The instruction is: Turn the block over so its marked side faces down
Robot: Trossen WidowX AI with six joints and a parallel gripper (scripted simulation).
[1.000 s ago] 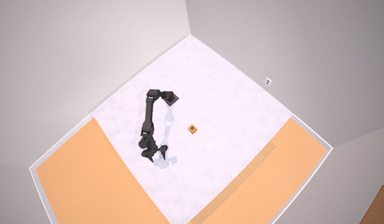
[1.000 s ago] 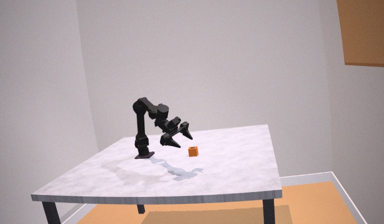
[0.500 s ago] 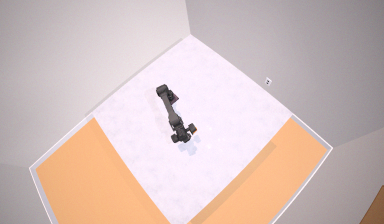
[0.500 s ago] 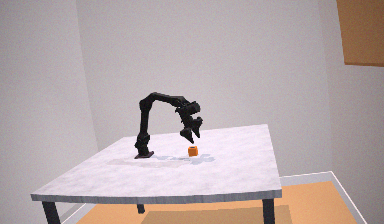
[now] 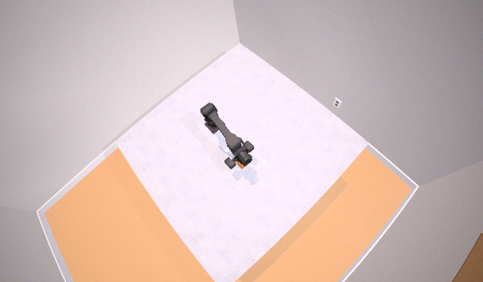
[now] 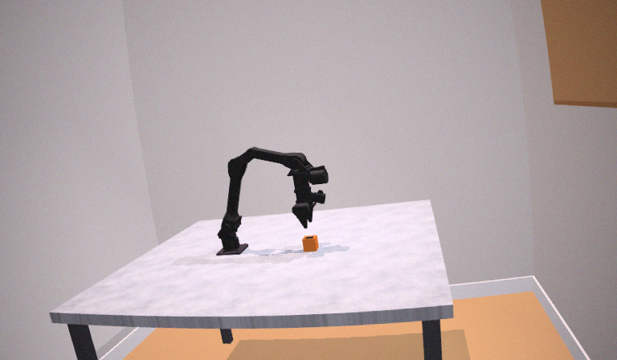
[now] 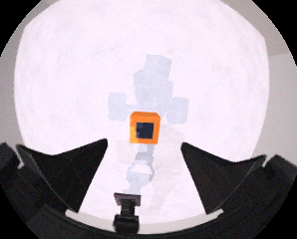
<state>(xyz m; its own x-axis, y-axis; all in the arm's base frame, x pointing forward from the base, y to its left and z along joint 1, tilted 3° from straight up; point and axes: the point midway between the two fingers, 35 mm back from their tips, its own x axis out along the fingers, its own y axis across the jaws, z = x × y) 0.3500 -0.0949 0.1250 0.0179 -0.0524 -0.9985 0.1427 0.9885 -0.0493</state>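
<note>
Gripper (image 6: 304,222) is hanging fully open and empty above the small orange block (image 6: 310,243), sitting mid-frame on the table (image 6: 255,288) with dark marked face up; looks rigid and light, so I'd be pinching two opposite side faces.

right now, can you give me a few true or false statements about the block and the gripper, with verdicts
1. The gripper is shut on the block. False: it is open, holds nothing and hangs above the block.
2. The block's dark marked side faces up. True.
3. The block rests on the table. True.
4. The block lies at the table's edge. False: it sits well in from every edge, near the arm's base.
5. In the wrist view the block shows between the two fingers. True.
</note>
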